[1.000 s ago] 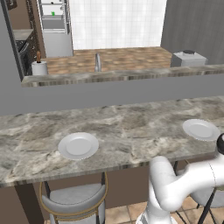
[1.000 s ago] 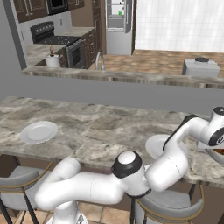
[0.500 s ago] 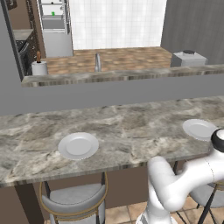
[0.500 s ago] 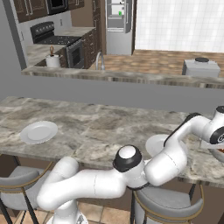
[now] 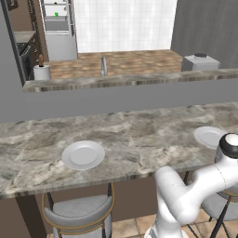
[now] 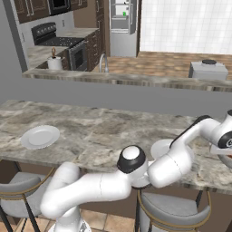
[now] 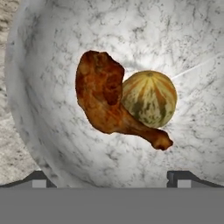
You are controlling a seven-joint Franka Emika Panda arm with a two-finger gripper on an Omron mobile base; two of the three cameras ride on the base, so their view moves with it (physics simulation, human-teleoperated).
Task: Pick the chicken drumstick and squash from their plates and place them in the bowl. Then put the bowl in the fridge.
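The hand [image 7: 112,177] hangs spread and empty over the bowl [image 7: 52,144], where the drumstick [image 7: 107,103] touches the squash [image 7: 151,98] (both plates [image 5: 83,155] bare).

Arm reaches forward and far to its own right, elbow low in front of the counter [image 6: 90,131], forearm rising over the counter's near edge. Wrist bent down at the right end of the counter, hand pointing steeply downward. Gripper [image 7: 112,177] hangs directly above the bowl [image 7: 52,144], not touching it. Jaws spread wide, one dark fingertip at each side over the bowl's near wall, nothing between them.
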